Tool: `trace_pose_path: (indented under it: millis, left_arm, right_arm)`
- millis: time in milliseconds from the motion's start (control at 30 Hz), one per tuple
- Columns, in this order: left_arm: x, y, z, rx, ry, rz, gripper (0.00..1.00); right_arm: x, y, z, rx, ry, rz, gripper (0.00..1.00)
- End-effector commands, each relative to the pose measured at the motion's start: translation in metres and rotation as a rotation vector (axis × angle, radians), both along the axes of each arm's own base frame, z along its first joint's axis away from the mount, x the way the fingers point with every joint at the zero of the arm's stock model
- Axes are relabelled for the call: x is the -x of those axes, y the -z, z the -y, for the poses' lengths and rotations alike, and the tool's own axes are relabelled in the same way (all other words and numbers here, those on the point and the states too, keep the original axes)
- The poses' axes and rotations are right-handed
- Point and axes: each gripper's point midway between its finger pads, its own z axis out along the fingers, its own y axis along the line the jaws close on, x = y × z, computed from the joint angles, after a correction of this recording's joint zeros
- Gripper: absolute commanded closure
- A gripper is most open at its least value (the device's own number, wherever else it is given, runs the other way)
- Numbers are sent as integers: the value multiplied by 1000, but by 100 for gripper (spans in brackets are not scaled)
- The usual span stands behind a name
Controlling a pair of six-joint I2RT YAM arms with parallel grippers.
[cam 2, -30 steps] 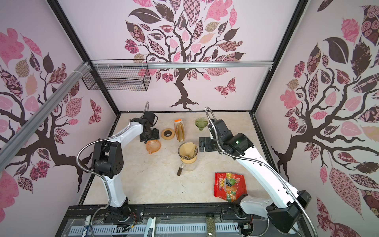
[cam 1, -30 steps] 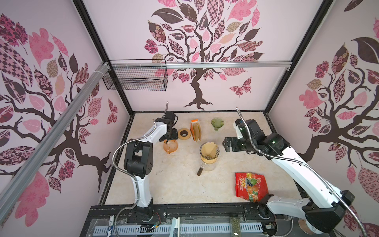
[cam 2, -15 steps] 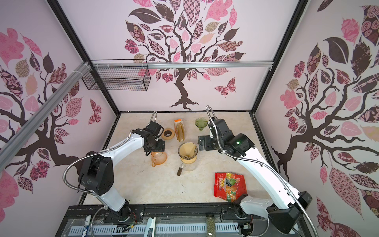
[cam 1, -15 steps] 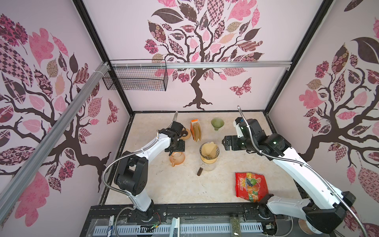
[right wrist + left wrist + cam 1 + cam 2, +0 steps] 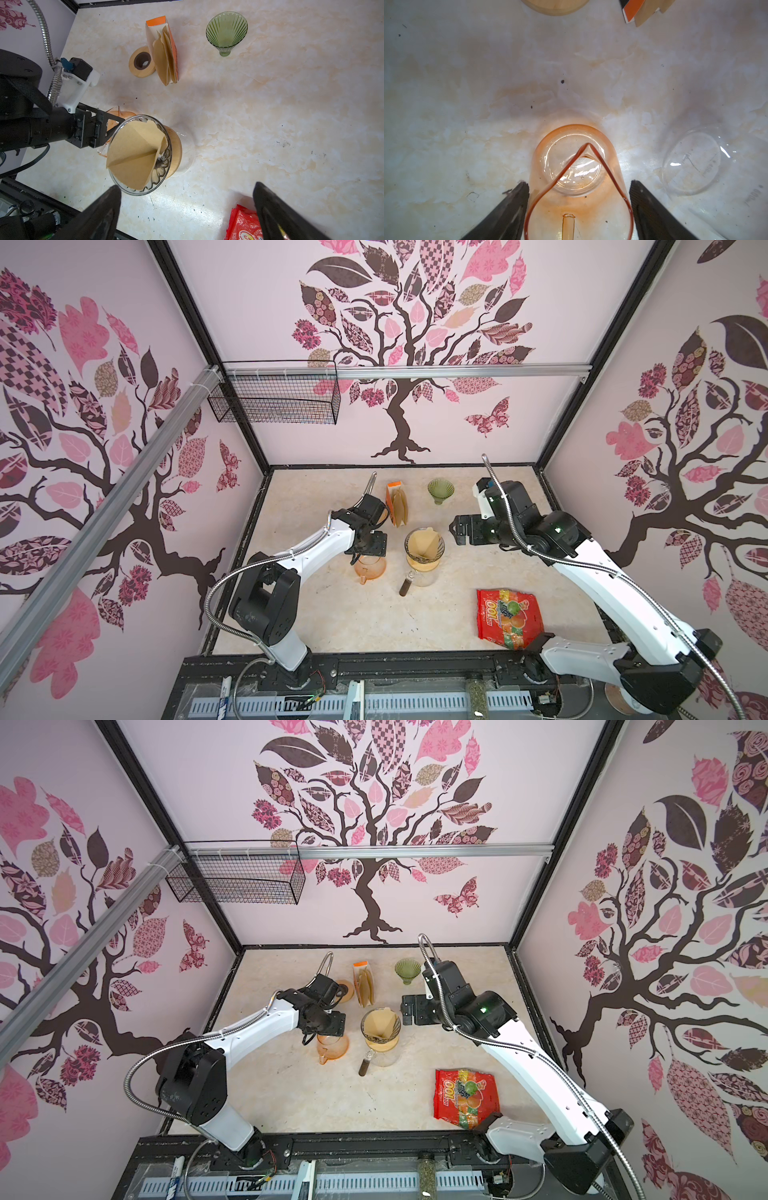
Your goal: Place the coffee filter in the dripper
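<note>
And there it is: the coffee filter [image 5: 135, 153] is seated inside the dripper [image 5: 161, 166], opened into a cone, with its brown paper edge raised just above the glass rim. The dripper is carried on a wooden collar atop a clear glass server [image 5: 426, 578].

Just beside the dripper, on the left arm's side, an orange pitcher [image 5: 573, 166] is gripped. The left gripper [image 5: 579, 184] is closed onto it, one finger pressed against each side of its wall. Whether the pitcher is resting on the table or lifted cannot be told.

On the dripper's opposite side, the right gripper [image 5: 187, 186] is held apart from it, spread wide and empty.

Beyond the dripper, toward the back wall, an orange filter box [image 5: 397, 504] is stood upright with brown papers fanned out of it. A wooden ring [image 5: 142, 64] is laid just beside the box, and a green glass cone [image 5: 440, 489] is placed further along. A red candy bag [image 5: 509, 616] is laid flat well apart from the dripper, toward the front on the right arm's side.
</note>
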Motion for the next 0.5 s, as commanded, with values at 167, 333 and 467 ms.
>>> trace_pose_path:
  millis: [167, 333, 467]
  left_arm:
    - [6, -18, -7, 0, -16, 27, 21]
    - [4, -48, -11, 7, -19, 89, 18]
    - [-3, -76, -16, 89, -58, 139, 16]
  right_arm:
    - [1, -10, -1, -22, -10, 34, 0]
    - [2, -10, 0, -23, -6, 35, 0]
    - [3, -14, 3, -20, 0, 45, 0]
